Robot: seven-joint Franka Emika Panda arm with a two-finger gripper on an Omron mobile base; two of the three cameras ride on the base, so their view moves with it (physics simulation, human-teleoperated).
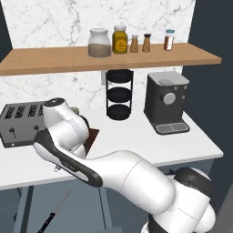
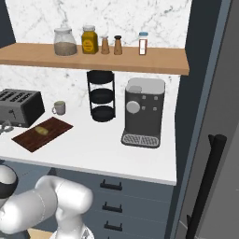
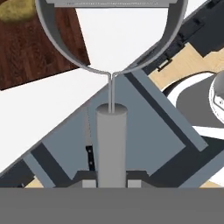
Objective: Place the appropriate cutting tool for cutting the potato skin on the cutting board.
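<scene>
The white counter (image 2: pixel 93 149) carries everything the job needs within one reach, and the arm (image 1: pixel 68 136) bends low over its front left part, which I take to be the reason the hand sits so close to the cutting board (image 2: pixel 32 137). That dark reddish-brown board lies flat just in front of the toaster (image 2: pixel 18 107), with the mug (image 2: pixel 59 108) near its far corner (the mug doesn't matter to the job). The small yellowish potato (image 2: pixel 42 130) rests on the board, and in the hand view it sits at the top left on the wood, so the free board beside it is the sensible landing place. The peeler (image 3: pixel 111 131) is clamped between the closed fingers of the gripper (image 3: pixel 111 183), handle upright along the hand and its wide forked head out in front, over the counter just beside the board's edge. The black-handled knife (image 1: pixel 53 214) lies in the open drawer below the counter.
</scene>
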